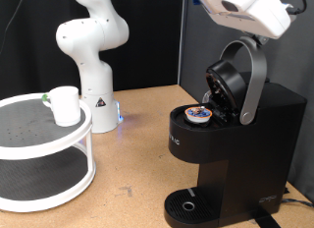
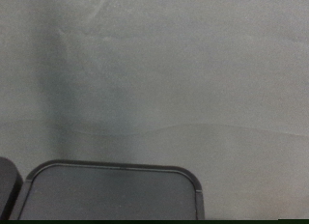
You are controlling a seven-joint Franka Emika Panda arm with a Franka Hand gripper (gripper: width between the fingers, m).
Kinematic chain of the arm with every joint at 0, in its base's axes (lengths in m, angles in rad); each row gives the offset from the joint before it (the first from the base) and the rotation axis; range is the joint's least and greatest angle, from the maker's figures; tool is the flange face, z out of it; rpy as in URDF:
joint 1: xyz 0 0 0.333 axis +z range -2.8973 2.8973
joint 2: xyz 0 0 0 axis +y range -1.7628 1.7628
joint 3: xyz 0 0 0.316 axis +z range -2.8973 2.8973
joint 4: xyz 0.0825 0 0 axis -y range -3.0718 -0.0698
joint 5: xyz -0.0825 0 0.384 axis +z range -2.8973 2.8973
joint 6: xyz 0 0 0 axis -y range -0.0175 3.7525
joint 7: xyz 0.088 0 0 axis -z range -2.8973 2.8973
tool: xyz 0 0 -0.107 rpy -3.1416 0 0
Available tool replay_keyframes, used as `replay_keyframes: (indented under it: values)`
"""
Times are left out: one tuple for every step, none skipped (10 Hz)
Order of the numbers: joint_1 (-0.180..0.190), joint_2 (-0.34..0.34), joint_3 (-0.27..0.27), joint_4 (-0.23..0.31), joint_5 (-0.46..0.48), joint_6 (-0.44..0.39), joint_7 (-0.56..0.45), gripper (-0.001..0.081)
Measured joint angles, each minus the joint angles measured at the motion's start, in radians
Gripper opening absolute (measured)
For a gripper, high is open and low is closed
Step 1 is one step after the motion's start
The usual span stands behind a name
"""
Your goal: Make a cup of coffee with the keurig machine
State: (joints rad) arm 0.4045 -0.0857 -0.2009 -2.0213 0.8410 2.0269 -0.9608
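The black keurig machine stands at the exterior view's right with its lid tilted open and the silver-grey handle raised. A coffee pod with a blue-orange lid sits in the open chamber. The round drip tray at its base is bare. The small white cup stands on the top tier of a round white shelf at the left, far from the machine. My gripper's white hand hovers above the raised handle at the top right; its fingertips show at the top of the handle.
The white arm base stands at the back between the shelf and the machine. The wrist view shows a grey backdrop and a dark grey rounded panel at its edge. The wooden table lies between shelf and machine.
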Motion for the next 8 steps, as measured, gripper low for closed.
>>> replay_keyframes:
  values:
    - [-0.006, -0.004, -0.01, 0.0, 0.0, -0.024, -0.016, 0.0001]
    - [-0.014, -0.009, -0.022, 0.0, 0.0, -0.056, -0.045, 0.0]
    - [-0.025, -0.018, -0.038, -0.003, -0.001, -0.098, -0.078, 0.0]
    - [-0.036, -0.028, -0.053, -0.009, -0.005, -0.136, -0.105, 0.0]
    - [-0.047, -0.038, -0.065, -0.015, -0.013, -0.155, -0.125, 0.0]
    - [-0.058, -0.047, -0.073, -0.025, -0.033, -0.157, -0.128, 0.0]
    - [-0.067, -0.051, -0.077, -0.036, -0.061, -0.142, -0.126, 0.0]
    - [-0.079, -0.054, -0.079, -0.044, -0.092, -0.122, -0.119, 0.0]
